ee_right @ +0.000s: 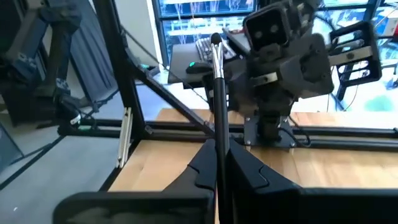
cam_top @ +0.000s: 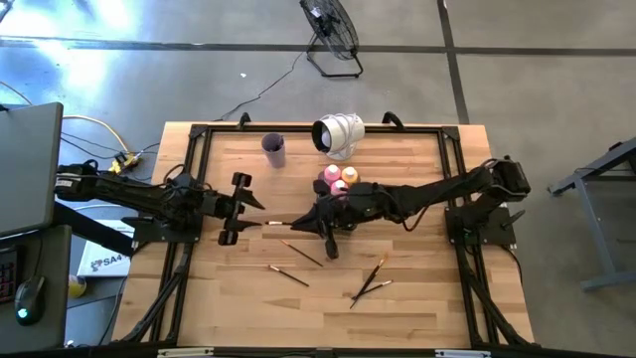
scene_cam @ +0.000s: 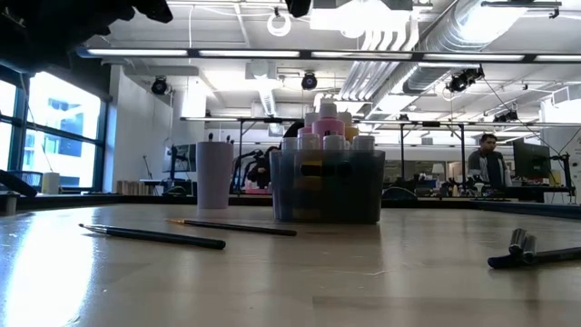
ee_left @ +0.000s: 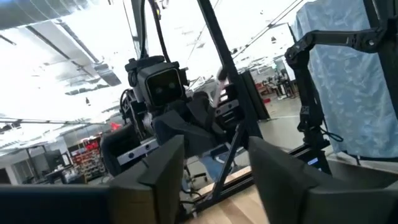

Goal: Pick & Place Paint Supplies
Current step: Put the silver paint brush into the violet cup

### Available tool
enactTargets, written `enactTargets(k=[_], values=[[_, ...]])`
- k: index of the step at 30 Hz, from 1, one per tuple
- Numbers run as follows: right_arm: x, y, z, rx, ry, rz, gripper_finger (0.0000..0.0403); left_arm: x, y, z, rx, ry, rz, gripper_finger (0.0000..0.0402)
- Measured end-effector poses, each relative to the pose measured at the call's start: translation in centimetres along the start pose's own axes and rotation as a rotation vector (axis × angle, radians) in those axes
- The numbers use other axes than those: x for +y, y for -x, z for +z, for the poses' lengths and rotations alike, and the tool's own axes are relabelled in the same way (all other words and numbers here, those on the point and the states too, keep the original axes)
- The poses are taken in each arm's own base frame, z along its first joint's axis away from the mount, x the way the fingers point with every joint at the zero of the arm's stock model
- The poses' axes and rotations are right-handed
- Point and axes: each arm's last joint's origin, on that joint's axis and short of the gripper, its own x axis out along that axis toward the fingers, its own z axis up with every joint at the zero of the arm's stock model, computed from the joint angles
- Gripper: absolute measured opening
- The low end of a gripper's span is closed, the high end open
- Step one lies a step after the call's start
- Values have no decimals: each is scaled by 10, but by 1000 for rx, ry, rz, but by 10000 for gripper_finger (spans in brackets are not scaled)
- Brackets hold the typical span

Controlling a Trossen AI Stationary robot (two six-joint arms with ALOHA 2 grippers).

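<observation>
You have a lilac cup standing upright near the far edge of the wooden desk, with a clear grey tray to its right. Beyond the desk, a floor fan stands on the concrete; a person shows far back in the room.

Bright ceiling strip lights and tall daylight windows backlight the low view; the near pale wooden tabletop is blurred.

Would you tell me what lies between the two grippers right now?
In the high view, only the paintbrush spans the gap: the right gripper holds it, pointing toward the open left gripper; otherwise bare table.
</observation>
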Motion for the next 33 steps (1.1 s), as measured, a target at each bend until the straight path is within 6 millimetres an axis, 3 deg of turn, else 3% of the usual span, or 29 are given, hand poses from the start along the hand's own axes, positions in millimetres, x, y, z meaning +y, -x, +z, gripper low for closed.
enactTargets(k=[4,18,27,33], values=[[-2,0,0,-4,0,-10,6,4,-11,0,20,5,11,199],[-3,0,-1,7,-1,-12,6,18,-65,-3,-5,41,-139,203],[-3,0,-1,8,-2,-14,7,19,-70,-2,-11,49,-146,200],[-3,0,-1,9,-1,-39,6,19,-70,-2,-7,65,-147,146]])
